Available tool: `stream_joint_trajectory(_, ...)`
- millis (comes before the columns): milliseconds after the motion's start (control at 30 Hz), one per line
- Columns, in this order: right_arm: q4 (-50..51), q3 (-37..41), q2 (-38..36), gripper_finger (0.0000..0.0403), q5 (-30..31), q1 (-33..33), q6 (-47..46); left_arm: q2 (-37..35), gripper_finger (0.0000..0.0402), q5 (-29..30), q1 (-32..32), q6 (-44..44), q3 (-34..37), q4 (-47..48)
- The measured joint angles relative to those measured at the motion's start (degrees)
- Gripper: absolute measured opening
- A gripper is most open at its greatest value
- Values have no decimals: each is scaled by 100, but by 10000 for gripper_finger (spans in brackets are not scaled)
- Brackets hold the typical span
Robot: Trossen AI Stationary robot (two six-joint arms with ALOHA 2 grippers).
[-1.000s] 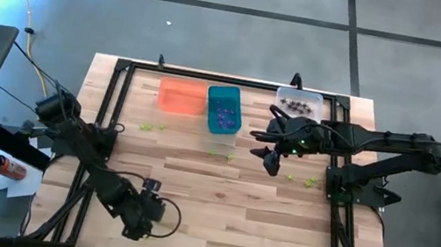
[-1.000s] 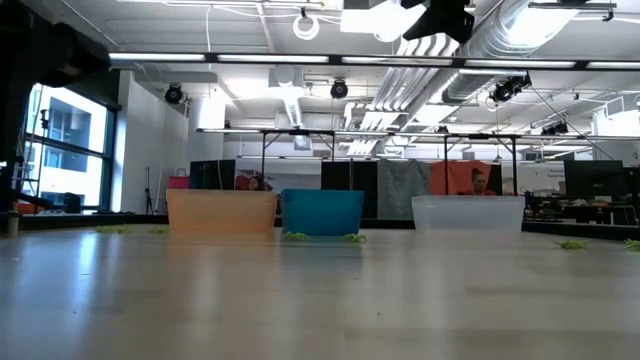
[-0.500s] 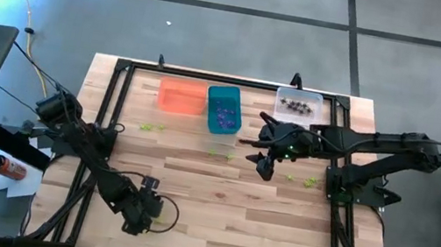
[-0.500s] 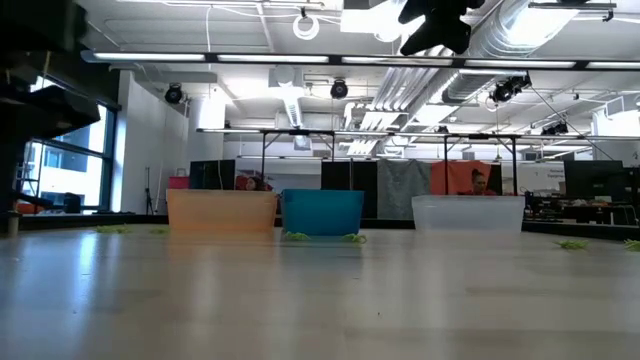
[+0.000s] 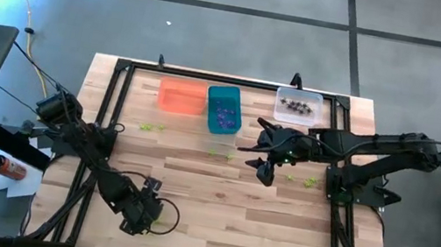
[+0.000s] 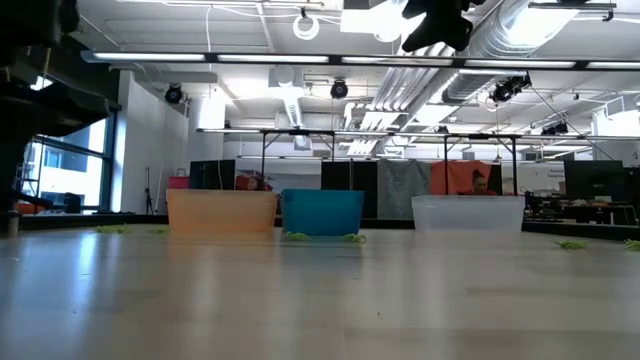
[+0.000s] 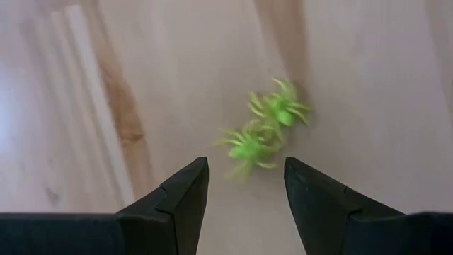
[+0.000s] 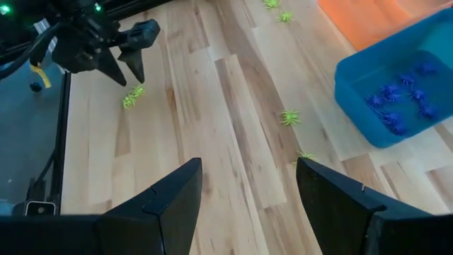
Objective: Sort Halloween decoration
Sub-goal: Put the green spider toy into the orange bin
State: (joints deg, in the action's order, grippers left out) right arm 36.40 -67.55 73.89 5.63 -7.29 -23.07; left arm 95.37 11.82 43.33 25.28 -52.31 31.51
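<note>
Your left claw (image 7: 244,195) is spread, empty, above two touching yellow-green spiders (image 7: 265,131) on the surface (image 5: 215,211); the pair's long axis slants diagonally. Right claw (image 8: 244,195) also spread, empty, raised mid-surface.

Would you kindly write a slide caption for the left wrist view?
Left gripper hovers open over two yellow-green plastic spiders lying together on the wooden table.
</note>
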Motion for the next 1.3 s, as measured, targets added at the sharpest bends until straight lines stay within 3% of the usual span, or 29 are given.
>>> stream_joint_trajectory(167, 4, 0, 0, 226, 7, 0, 0, 0, 167, -64, -118, 2, 0, 37)
stream_joint_trajectory(500, 79, 0, 0, 226, 7, 0, 17, 2, 114, -278, -138, 7, 0, -12)
stream_joint_trajectory(933, 123, 0, 0, 226, -4, 0, 17, 385, 105, -509, -154, 183, -22, -171)
stream_joint_trajectory(1033, 127, 0, 0, 226, -2, 0, 17, 387, 82, -523, -166, 308, -22, -176)
stream_joint_trajectory(1200, 160, 0, 0, 226, -1, 0, 79, 363, 11, -787, -176, 455, -116, -80)
stream_joint_trajectory(1300, 203, 0, 0, 226, 0, 0, 105, 104, 14, -901, -210, 462, -306, 114)
